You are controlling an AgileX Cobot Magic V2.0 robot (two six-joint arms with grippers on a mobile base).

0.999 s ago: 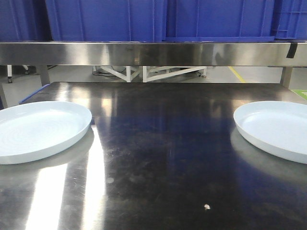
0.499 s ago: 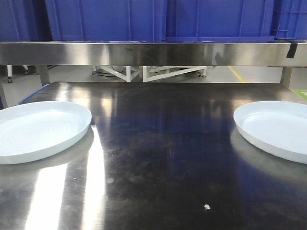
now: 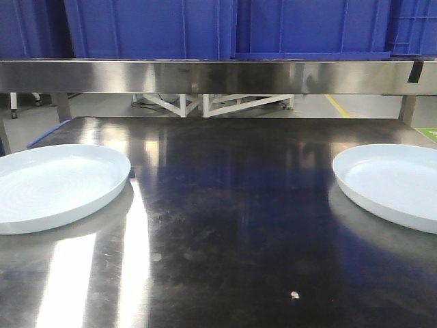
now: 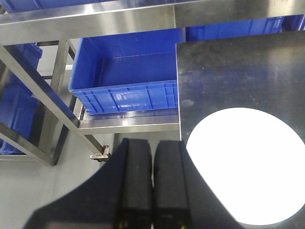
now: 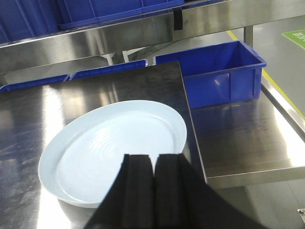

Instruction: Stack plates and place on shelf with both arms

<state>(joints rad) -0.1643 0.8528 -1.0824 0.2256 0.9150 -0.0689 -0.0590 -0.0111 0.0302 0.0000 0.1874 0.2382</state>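
Observation:
Two pale blue-white plates lie apart on the dark steel tabletop (image 3: 232, 225): the left plate (image 3: 54, 184) at the left edge and the right plate (image 3: 392, 184) at the right edge. The steel shelf rail (image 3: 218, 75) runs across behind them, bearing blue crates (image 3: 225, 27). No arm shows in the front view. My left gripper (image 4: 153, 143) is shut and empty, hanging over the table's left edge beside the left plate (image 4: 248, 167), which shows overexposed white. My right gripper (image 5: 154, 160) is shut and empty, above the near rim of the right plate (image 5: 114, 150).
A blue crate (image 4: 126, 86) sits on a low steel rack left of the table. Another blue crate (image 5: 219, 76) sits on a lower steel shelf (image 5: 243, 143) right of the table. A small white crumb (image 3: 295, 295) lies near the table front.

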